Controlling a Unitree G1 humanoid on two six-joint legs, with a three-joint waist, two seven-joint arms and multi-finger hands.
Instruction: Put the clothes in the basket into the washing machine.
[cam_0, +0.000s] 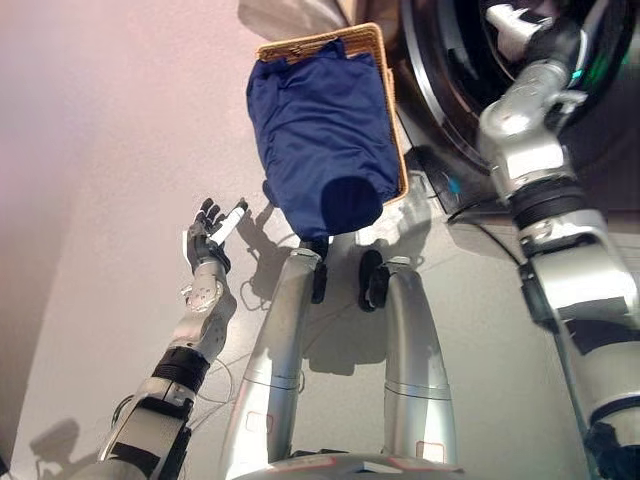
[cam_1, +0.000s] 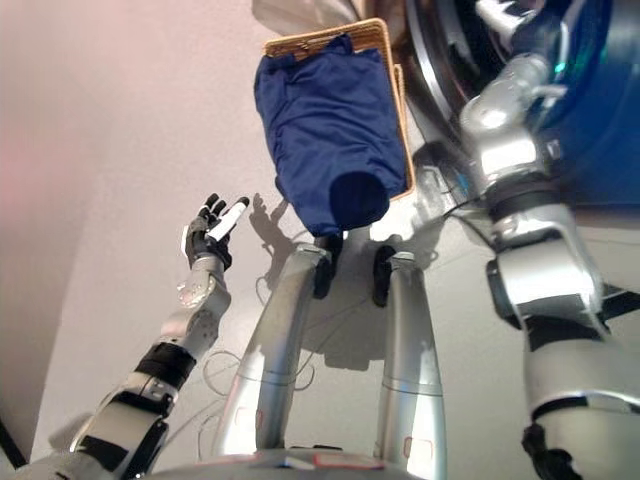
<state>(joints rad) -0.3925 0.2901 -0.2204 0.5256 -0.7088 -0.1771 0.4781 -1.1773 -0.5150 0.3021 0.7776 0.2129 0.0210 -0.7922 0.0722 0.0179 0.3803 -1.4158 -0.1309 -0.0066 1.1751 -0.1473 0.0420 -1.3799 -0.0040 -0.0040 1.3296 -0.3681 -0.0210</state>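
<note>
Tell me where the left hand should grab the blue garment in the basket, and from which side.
Probably the near end of the blue garment, where it spills over the wicker basket rim as a rounded fold. That overhang is free cloth to pinch. Come from the left: the left hand is open on that side, while the washing machine crowds the right.

We count one wicker basket (cam_0: 372, 40) on the floor. One dark blue garment (cam_0: 320, 130) lies over it, covering most of its opening; whether more clothes sit beneath, we cannot tell. One washing machine (cam_0: 445, 90) stands just beside the basket. Two robot hands show: left hand (cam_0: 210, 235) and right hand (cam_0: 510, 25).
</note>
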